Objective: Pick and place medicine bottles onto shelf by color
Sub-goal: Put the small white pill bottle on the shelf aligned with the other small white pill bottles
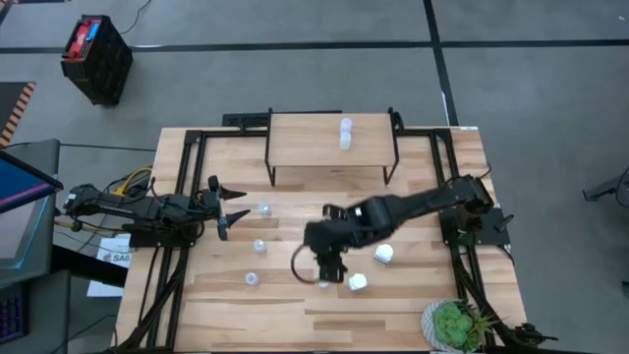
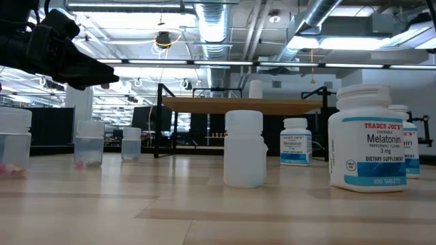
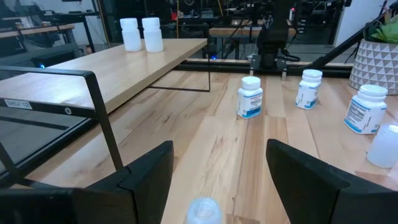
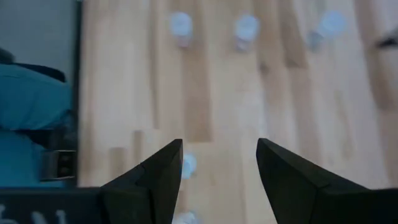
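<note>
The shelf [image 1: 332, 138] stands at the table's far middle with two white bottles [image 1: 345, 133] on its board; they also show in the left wrist view [image 3: 142, 34]. Three pale-blue bottles [image 1: 259, 246] stand on the table left of centre. White bottles [image 1: 383, 254] [image 1: 358, 282] stand right of centre. My right gripper [image 4: 219, 180] is open and points down above the table's middle, over a small pale bottle [image 4: 188, 165] that stands beside one finger. My left gripper [image 3: 217, 180] is open and level at the left, with a pale-blue bottle cap [image 3: 204, 211] below its fingers.
A green potted plant [image 1: 454, 324] stands at the near right corner. Labelled white bottles [image 3: 250, 96] [image 3: 309, 88] [image 3: 367, 109] stand across the table's right half. Black frame rails [image 1: 187, 187] run along the table's left and right sides.
</note>
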`<control>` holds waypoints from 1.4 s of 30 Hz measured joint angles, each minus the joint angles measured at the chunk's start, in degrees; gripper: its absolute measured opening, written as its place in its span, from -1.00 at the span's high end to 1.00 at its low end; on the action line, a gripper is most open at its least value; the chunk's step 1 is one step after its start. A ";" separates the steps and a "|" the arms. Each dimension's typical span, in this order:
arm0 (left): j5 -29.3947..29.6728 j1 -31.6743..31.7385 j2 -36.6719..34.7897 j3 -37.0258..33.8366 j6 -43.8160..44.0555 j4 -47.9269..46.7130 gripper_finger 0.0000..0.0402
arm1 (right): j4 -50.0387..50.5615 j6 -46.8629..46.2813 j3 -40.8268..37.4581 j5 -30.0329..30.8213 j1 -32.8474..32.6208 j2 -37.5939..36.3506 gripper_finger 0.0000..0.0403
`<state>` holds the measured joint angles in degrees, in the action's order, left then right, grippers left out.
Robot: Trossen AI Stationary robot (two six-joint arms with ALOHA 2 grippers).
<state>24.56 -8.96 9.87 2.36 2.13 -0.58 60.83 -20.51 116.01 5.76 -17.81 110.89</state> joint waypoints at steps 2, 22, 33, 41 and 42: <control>0.00 -0.01 0.00 0.01 0.00 -0.02 -0.22 | -1.12 -0.02 0.00 0.00 -1.67 0.00 -0.12; -1.57 0.01 -0.09 0.08 8.91 -0.80 -0.22 | -6.54 -3.64 -0.04 1.45 -5.51 7.94 -0.12; -1.68 0.00 -0.11 0.08 8.85 -0.83 -0.22 | -1.66 -5.18 -0.04 0.07 -5.83 15.99 -0.12; -1.70 0.00 -0.11 0.08 8.85 -0.85 -0.22 | 3.72 -9.44 -0.07 -0.73 -5.78 18.26 -0.12; -1.70 0.00 -0.11 0.08 8.85 -0.85 -0.22 | 4.17 -9.50 -0.15 -0.93 -5.78 18.38 -0.12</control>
<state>22.85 -8.96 9.76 2.44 10.98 -1.43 65.00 -30.02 115.86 4.83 -23.59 129.27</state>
